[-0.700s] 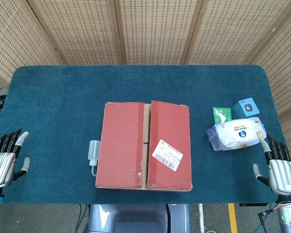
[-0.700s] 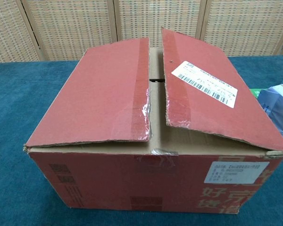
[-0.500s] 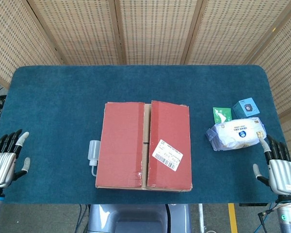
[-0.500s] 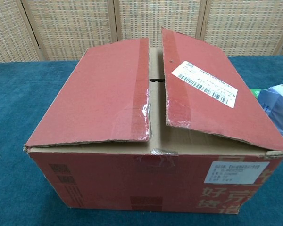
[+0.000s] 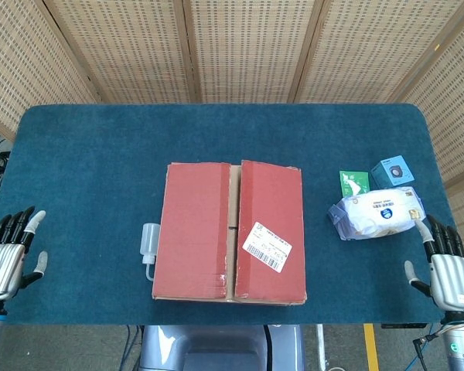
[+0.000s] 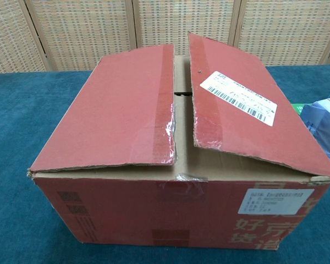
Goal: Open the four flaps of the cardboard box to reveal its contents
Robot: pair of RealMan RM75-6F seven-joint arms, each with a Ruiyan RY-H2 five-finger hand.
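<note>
Head view shows the blue felt-covered desk (image 5: 93,170), nothing on it shifted from the earlier frames, and the hands as they were. The red cardboard box (image 5: 229,230) sits at the desk's centre near the front edge, well apart from both hands and between them. Its two top flaps are folded down, with a strip of bare brown card showing along the gap; in the chest view the right flap (image 6: 247,118) tilts up a little at its inner edge, and torn clear tape clings to the left flap (image 6: 121,113). A white soft pack (image 5: 375,213) lies right of the box, near the right hand (image 5: 448,270). That metal hand rests at the desk's front right corner, fingers spread, holding nothing. The left hand (image 5: 8,255) lies likewise at the front left corner. A white barcode label (image 5: 267,246) is stuck to the right flap. A small clear plastic bottle (image 5: 149,239) lies just beside the box's left wall.
</note>
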